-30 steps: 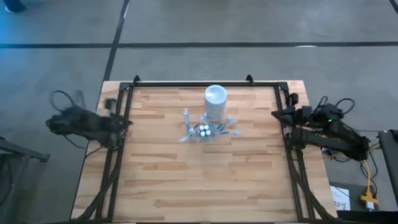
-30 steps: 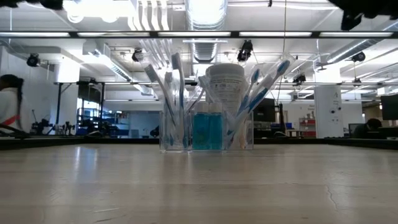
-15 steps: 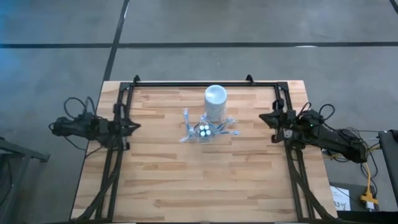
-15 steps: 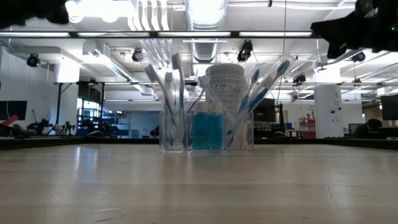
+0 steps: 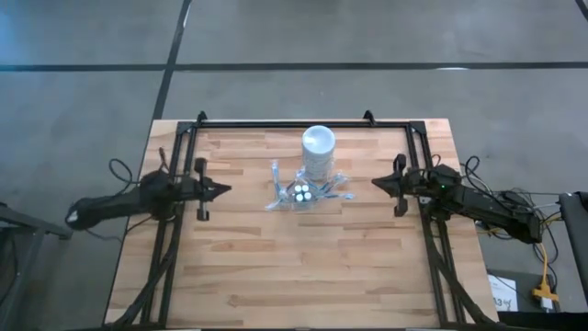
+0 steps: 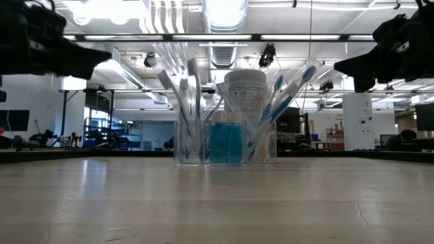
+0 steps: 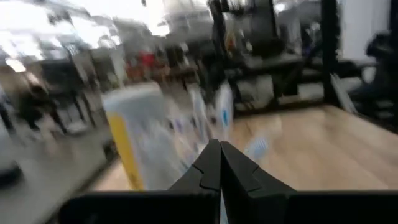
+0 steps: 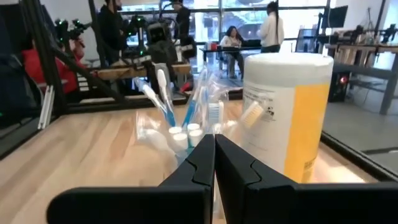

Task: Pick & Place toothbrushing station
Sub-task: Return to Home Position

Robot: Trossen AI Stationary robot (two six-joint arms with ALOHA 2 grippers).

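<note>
The left wrist view blurs the canister [image 7: 140, 137] and toothbrushes [image 7: 222, 112] — the left gripper hides part of the holder [image 8: 152, 134].

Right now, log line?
left tool: shut, empty, left side | right tool: shut, empty, right side | toothbrushes, tubes: in clear holder | white canister: upright behind holder

The canister [image 8: 273, 106] was white with a yellow panel, the tubes [image 6: 226, 142] teal with white caps, the toothbrushes [image 6: 288, 99] blue-white, the table [image 5: 276, 267] pale planked wood.
</note>
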